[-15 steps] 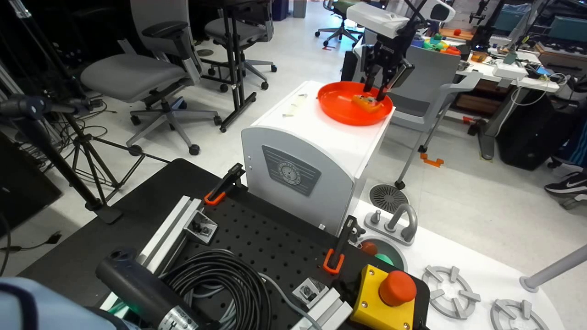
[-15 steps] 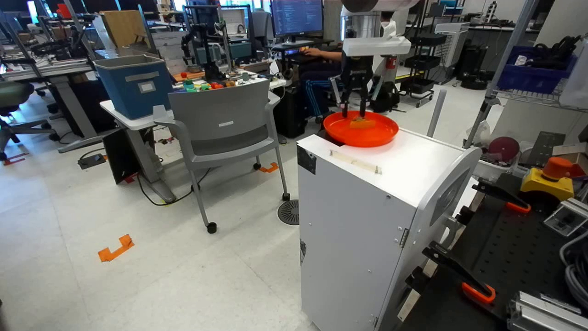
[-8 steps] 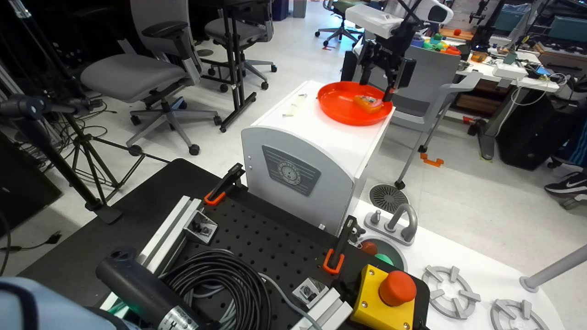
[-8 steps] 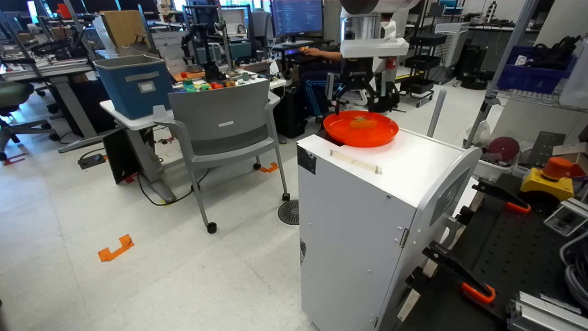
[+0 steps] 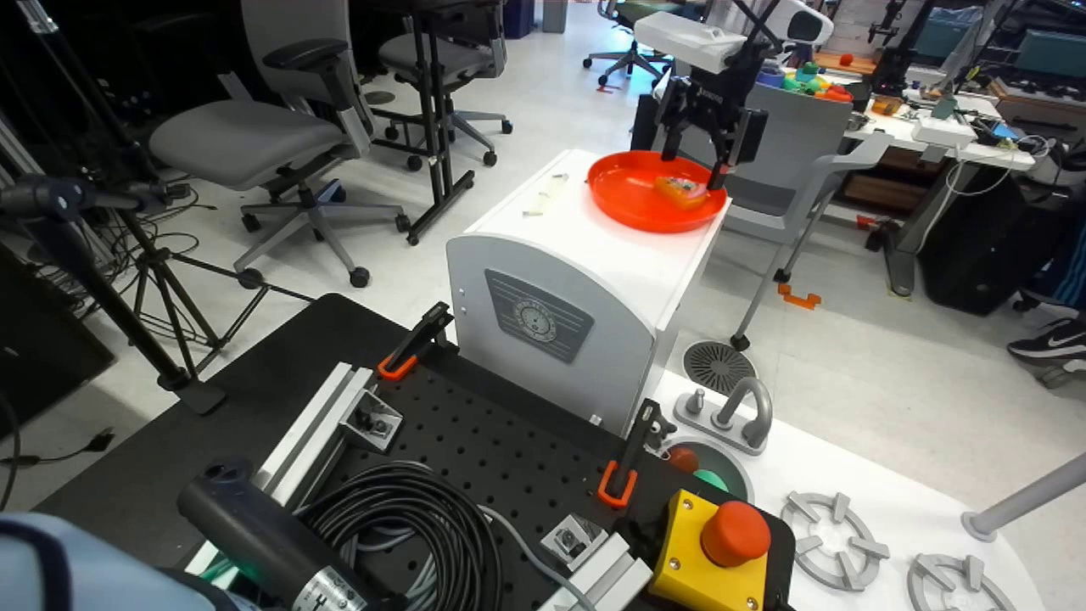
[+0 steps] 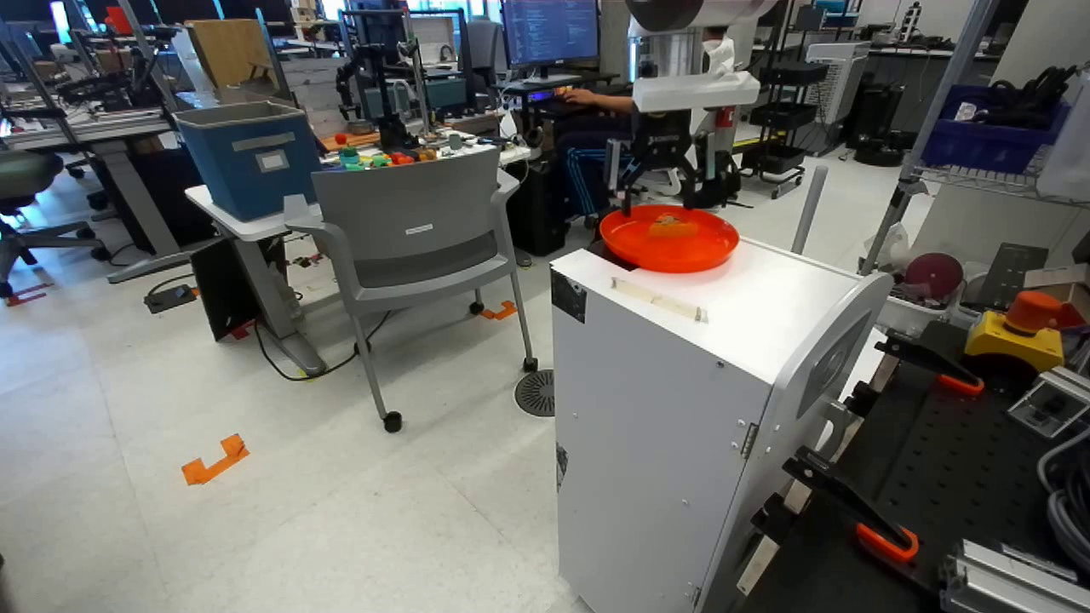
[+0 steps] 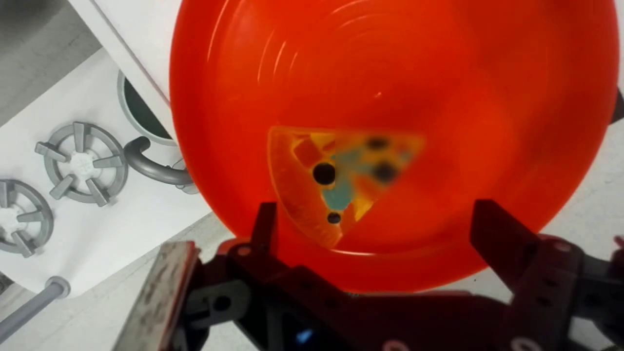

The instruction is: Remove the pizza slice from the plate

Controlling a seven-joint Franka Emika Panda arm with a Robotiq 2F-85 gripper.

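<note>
One white cabinet [image 5: 577, 242] stands in a cluttered workroom. The one pizza slice [image 7: 336, 180] lies on the one orange plate [image 5: 624, 195], left of its middle in the wrist view, crust to the left and tip to the right; the plate sits at the far right of the cabinet's top in an exterior view. At the plate's far edge, in both exterior views, hangs the one gripper [image 7: 373, 209], its two fingers [image 7: 502, 239] spread wide and grasping nothing; whether they touch the rim I cannot tell. The step in hand is, I judge, the pick-up, with the grasp not yet made. The next move should call for shifting over the slice, straddling it, pinching, then lifting it past the rim. Further out, to the left in the wrist view, are one grey faucet [image 7: 158, 171] and two burner grates [image 7: 108, 162]; in an exterior view one yellow box [image 5: 704, 577] with one red button [image 5: 736, 533] sits at the near right, two black clamps [image 5: 427, 325] farther left.
</note>
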